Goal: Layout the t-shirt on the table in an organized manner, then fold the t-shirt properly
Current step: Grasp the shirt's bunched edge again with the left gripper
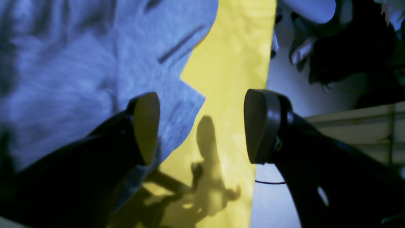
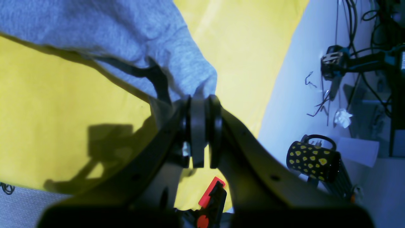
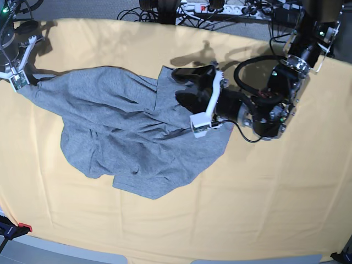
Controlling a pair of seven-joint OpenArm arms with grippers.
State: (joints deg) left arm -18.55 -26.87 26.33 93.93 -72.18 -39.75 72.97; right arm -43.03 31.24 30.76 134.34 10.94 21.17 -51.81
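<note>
Right tool (image 2: 201,104) pinching t-shirt (image 3: 132,137), crumpled

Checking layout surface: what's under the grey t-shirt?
Under the crumpled heather-grey cotton t-shirt only the pale orange-yellow cloth-covered table shows, bare around it. Anything beneath the fabric is hidden. The right gripper pinches one corner; the left gripper hangs open.

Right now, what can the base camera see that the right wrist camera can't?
Only the base view shows the whole crumpled t-shirt stretched between both arms, plus the left gripper, jaws open over the shirt's edge. Only the right wrist view shows the right gripper close up, jaws shut on a bunched corner, and a black mug with yellow spots. Both show grey fabric on the yellow table.
</note>
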